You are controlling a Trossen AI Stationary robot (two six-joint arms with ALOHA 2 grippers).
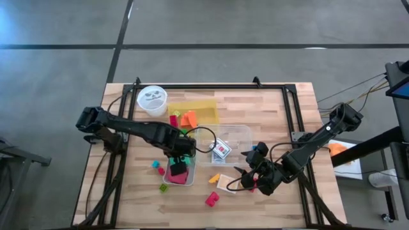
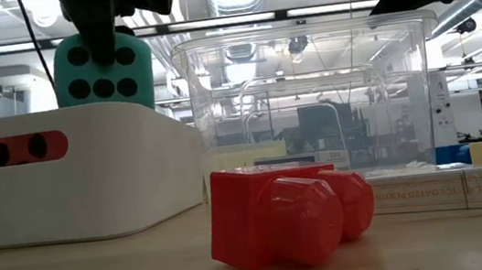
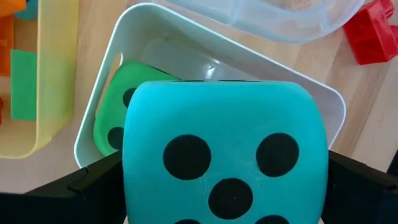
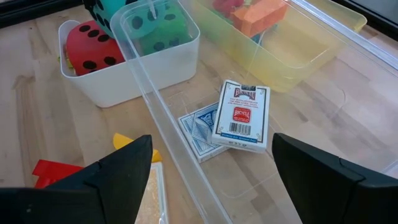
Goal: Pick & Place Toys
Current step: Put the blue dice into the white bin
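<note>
A teal die with black dots (image 3: 224, 155) sits between the fingers of my left gripper (image 1: 182, 152), over a white bin (image 3: 130, 31). A green die (image 3: 115, 112) and a red die (image 4: 90, 46) lie in that bin. In the low view the teal die (image 2: 104, 67) stands above the bin's rim (image 2: 64, 120), its underside hidden behind the wall. My right gripper (image 4: 211, 155) hangs open at the near side of the clear box (image 4: 161, 118), touching nothing. Two card packs (image 4: 239, 115) lie on the box's floor. My left gripper pinches the teal die by two opposite faces, one finger (image 3: 81, 186) on each side, coming from above and pointing down. The dotted face (image 3: 230, 168) is turned toward the wrist camera. Whether the die's underside rests on anything in the bin is hidden by the bin's wall.
A yellow tray (image 1: 208, 105) with orange and green blocks and a white round cup (image 1: 152, 100) stand at the far side. Loose blocks lie near the front: a red one (image 1: 211, 199), an orange one (image 1: 215, 177) and a teal one (image 1: 154, 164).
</note>
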